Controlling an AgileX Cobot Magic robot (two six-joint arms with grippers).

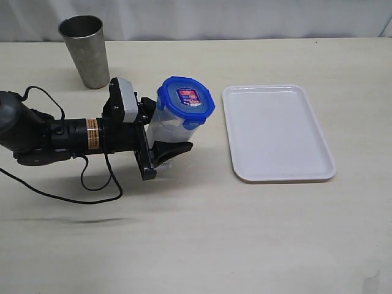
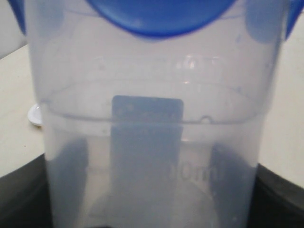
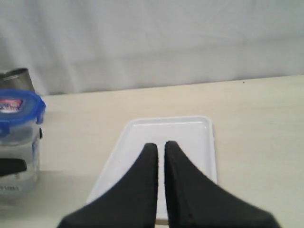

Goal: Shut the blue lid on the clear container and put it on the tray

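On the near side of the tray (image 1: 278,131), right gripper (image 3: 160,152): jaws all but closed, only a thin slit between, nothing held. Further in, left of the tray and apart from it, left gripper (image 1: 162,138) clamped around the upright clear container (image 1: 171,119), blue lid (image 1: 185,101) seated on top, sticker up. Farthest, at left: grey metal cup (image 1: 86,50).

Blue lid (image 2: 156,16) on clear container (image 2: 152,142)
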